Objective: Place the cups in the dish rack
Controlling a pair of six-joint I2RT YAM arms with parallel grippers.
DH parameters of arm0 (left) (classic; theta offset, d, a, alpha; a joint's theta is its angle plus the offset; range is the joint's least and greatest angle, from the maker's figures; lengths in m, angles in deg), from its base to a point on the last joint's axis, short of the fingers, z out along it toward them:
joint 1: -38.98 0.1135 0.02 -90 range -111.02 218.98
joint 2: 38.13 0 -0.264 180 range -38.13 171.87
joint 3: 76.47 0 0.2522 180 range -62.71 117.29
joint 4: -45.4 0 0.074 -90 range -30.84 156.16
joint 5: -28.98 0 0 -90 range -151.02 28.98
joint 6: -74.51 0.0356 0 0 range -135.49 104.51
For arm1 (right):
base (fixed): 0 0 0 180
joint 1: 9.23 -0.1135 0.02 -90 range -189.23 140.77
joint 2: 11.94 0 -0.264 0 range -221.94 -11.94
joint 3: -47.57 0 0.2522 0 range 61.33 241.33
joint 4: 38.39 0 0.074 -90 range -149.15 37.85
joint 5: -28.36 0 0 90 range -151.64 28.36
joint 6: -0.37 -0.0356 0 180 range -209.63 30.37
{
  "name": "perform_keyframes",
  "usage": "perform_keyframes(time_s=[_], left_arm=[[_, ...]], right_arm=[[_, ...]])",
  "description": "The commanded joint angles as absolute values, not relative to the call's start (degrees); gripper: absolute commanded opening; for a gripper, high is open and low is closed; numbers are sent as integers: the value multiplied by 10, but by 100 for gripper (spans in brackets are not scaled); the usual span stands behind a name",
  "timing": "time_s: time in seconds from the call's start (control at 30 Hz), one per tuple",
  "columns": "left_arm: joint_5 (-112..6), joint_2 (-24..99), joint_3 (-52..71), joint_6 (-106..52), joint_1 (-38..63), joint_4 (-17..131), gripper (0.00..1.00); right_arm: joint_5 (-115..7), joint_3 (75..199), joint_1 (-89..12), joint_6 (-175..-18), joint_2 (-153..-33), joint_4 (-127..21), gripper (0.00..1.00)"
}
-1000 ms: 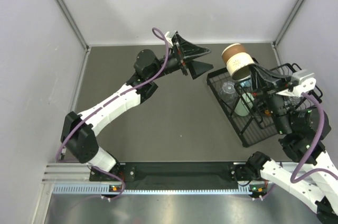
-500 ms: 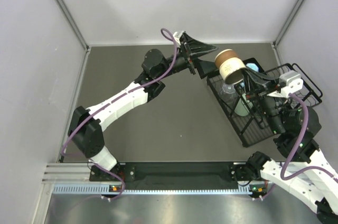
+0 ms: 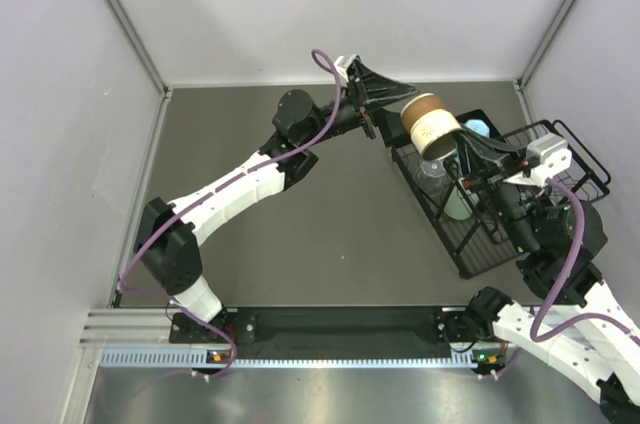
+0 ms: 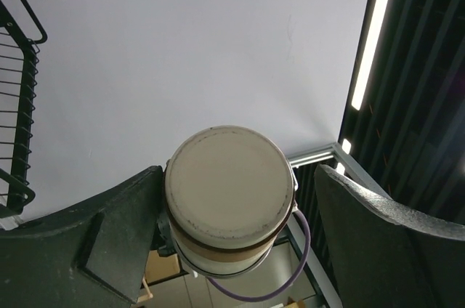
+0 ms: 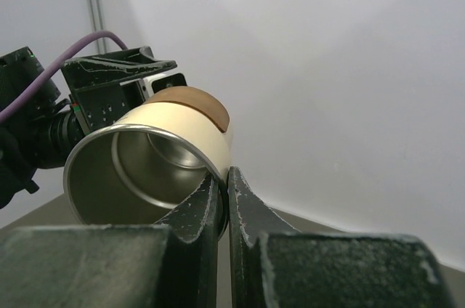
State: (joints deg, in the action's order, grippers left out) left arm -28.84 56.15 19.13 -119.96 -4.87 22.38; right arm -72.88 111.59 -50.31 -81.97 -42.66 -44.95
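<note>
A cream cup with a brown band and a metal inside [image 3: 430, 127] is held in the air, tilted on its side, just left of the black wire dish rack [image 3: 468, 256]. My right gripper [image 3: 462, 150] is shut on its rim; in the right wrist view the two fingers pinch the rim wall [image 5: 226, 181] of the cup [image 5: 182, 130]. My left gripper [image 3: 396, 112] is open, its fingers [image 4: 94, 239] either side of the cup's base [image 4: 227, 193]. A clear cup [image 3: 432, 176], a mint green tumbler [image 3: 458, 202] and a light blue mug [image 3: 478, 128] sit in the rack.
The rack stands at the right of the dark table [image 3: 300, 234], close to the right wall. Its wire edge shows at the left of the left wrist view [image 4: 16, 104]. The left arm's wrist [image 5: 109, 86] shows behind the cup in the right wrist view.
My left arm has swung right until its open fingers stand around the cup's base. My right gripper has carried the cup a little left and forward.
</note>
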Motion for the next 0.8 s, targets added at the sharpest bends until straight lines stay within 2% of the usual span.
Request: perform_keyframes(time_s=[0.0,0.23,0.37,0.4,0.47,0.5,0.53,0.57,0.6,0.63,0.67,0.77], left_arm=[[-261,565,219,-1201,-60,157,88],[-240,571,231,-1181,-64,153,86],[-239,571,233,-1168,-64,159,75],[-238,571,233,-1166,-64,164,67],[-238,572,232,-1165,-63,164,57],[-238,573,232,-1163,-64,164,42],[-239,575,233,-1160,-62,165,34],[-237,576,235,-1158,-63,168,26],[-235,577,239,-1154,-62,177,10],[-230,579,241,-1146,-61,187,0],[-226,580,248,-1139,-59,198,0],[-217,580,258,-1106,-50,241,0]], right_arm=[[-719,1118,-500,-828,-429,-423,0],[-729,1117,-500,-831,-427,-426,0],[-734,1117,-500,-833,-424,-433,0],[-733,1119,-500,-834,-424,-434,0],[-732,1120,-500,-836,-423,-440,0],[-732,1120,-500,-837,-422,-443,0],[-738,1122,-499,-838,-421,-448,0],[-743,1124,-500,-839,-420,-460,5],[-747,1128,-499,-842,-419,-467,9],[-755,1130,-500,-843,-417,-475,15],[-760,1132,-499,-845,-415,-491,27],[-780,1145,-500,-856,-409,-544,41]])
